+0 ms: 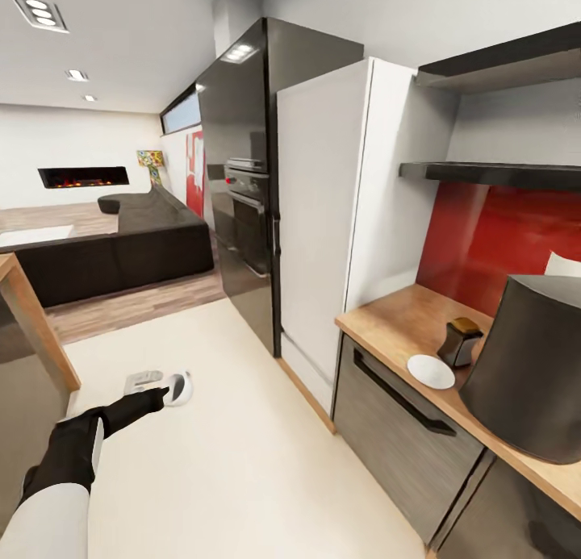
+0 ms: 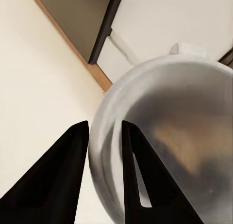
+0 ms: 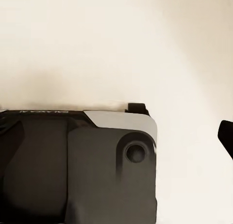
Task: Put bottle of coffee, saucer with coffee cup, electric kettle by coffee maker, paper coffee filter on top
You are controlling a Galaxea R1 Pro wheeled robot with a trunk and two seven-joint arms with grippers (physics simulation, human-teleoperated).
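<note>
the tiny plain white coffee cup (image 2: 165, 136), round and glossy, sits with its rim pinched between the closed-down black fingers (image 2: 133, 170) of the left gripper (image 1: 168, 392), held above the cream floor (image 1: 226, 462).

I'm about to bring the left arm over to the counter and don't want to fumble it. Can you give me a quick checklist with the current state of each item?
1. Left gripper grip on the coffee cup: ok. One finger is inside the rim and one outside.
2. Cup on the saucer: not ok. The cup is held out over the floor.
3. Saucer free to receive the cup: ok. It lies bare on the countertop beside the coffee maker.
4. Bottle of coffee next to the coffee maker: ok.
5. Paper coffee filter on top of the maker: cannot tell. A white tip shows behind the top edge.
</note>
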